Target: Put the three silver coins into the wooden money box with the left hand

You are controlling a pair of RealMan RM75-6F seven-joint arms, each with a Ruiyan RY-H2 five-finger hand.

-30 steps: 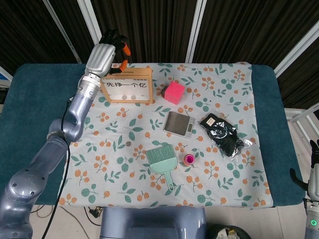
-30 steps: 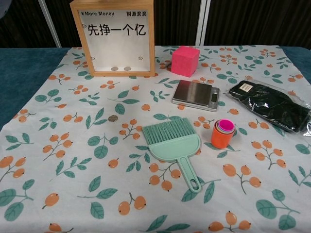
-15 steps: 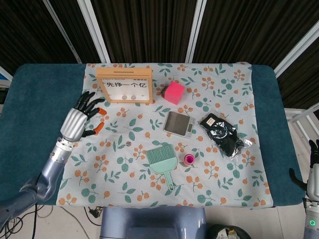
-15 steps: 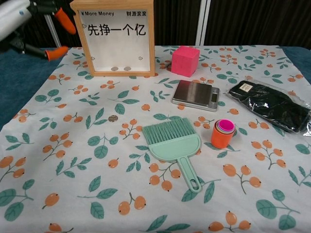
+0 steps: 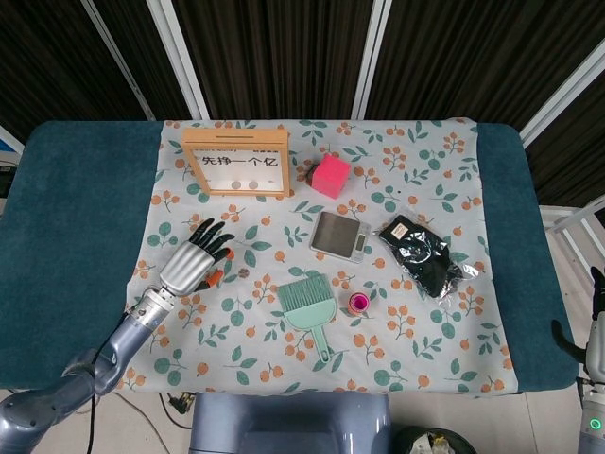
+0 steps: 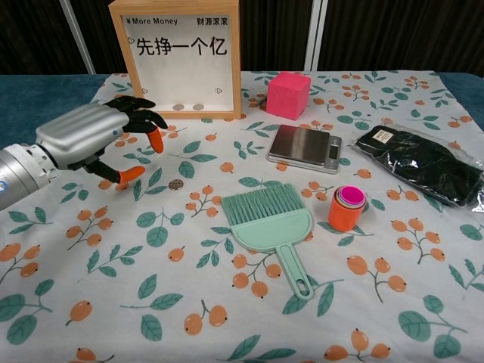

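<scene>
Spread over a table (image 5: 66, 208): a flowered cloth (image 5: 416, 161). Standing upright at the cloth's far left: a wooden money box (image 5: 236, 163) with a clear front, two silver coins (image 6: 188, 107) lying side by side on its floor. Right of centre, a black bag (image 5: 422, 253) in clear wrap. Just above the cloth at left, the left hand (image 5: 193, 262), fingers (image 6: 141, 115) apart and lightly curled, holding nothing. Near the middle, a green brush (image 5: 307, 310), bristles toward the box. Beyond it, a small scale (image 5: 338, 235). Right of the box, a pink cube (image 5: 331, 175). Beside the brush, an orange cup (image 6: 345, 207) with a pink inside. Flat on the cloth just beside the orange fingertips, touching nothing: the third coin (image 6: 175, 184). At the lower right edge of the head view, the right hand (image 5: 596, 326), mostly cut off; cannot tell how its fingers lie.
</scene>
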